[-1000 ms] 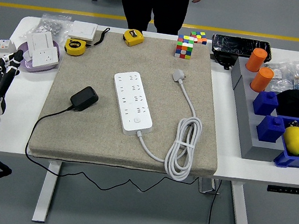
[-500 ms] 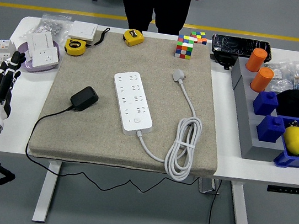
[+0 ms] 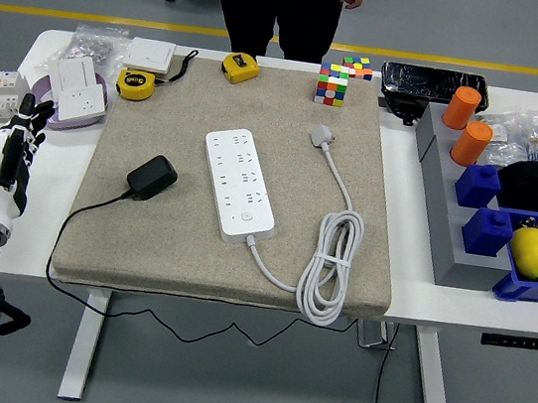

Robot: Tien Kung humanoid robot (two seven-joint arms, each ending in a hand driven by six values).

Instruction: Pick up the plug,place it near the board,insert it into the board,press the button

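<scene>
One beige mat [image 3: 360, 124] covers the white table [image 3: 411, 262] on grey floor.

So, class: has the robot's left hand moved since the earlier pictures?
Yes. The left hand has moved a little to the right in the picture, toward the mat.

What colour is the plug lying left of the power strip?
Black, cord included; head view shows it.

Far edge of surface [image 3: 407, 291]: two yellow tape measures [image 3: 135, 85], colour cube [image 3: 332, 83]. Right: orange cylinders [image 3: 472, 143], yellow ball [image 3: 531, 252] in blue bin [image 3: 537, 289].
</scene>
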